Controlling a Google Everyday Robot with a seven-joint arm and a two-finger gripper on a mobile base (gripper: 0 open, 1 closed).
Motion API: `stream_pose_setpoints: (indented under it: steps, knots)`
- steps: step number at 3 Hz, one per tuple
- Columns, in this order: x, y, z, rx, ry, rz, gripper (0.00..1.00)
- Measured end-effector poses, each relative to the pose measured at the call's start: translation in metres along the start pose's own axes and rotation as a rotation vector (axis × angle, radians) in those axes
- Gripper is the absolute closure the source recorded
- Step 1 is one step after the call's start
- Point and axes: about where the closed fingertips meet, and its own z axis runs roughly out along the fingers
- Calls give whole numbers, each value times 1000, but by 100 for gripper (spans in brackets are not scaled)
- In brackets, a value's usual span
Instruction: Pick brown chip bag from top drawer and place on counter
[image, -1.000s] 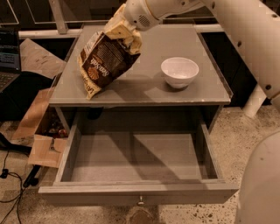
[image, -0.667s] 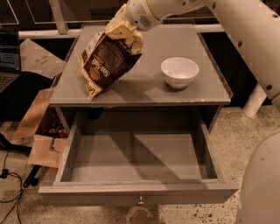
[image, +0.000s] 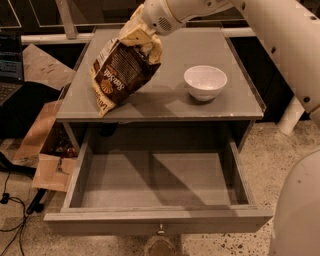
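Note:
The brown chip bag (image: 121, 72) hangs tilted from my gripper (image: 142, 35), which is opening at the bag's cream-yellow top edge. The bag's lower corner reaches the front left part of the counter (image: 165, 102). The arm comes in from the upper right over the counter. The top drawer (image: 157, 182) is pulled fully open below the counter. Its grey inside holds nothing, and its small metal knob (image: 160, 230) shows on the front panel.
A white bowl (image: 205, 82) stands on the counter to the right of the bag. Cardboard boxes (image: 47, 150) and cables lie on the floor at the left. A laptop (image: 10, 70) sits at far left. The robot's white body (image: 297, 210) fills the right side.
The bag and the gripper have stayed in place over the counter, but the gripper has started to open. The drawer and the bowl have not moved.

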Motion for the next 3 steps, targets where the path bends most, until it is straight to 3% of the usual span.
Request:
stream_pose_setpoints:
  steps: [1, 2, 3]
  knots:
    - [0, 0, 0, 0, 0, 0, 12]
    - [0, 0, 0, 0, 0, 0, 0]
    - [0, 0, 0, 0, 0, 0, 0]
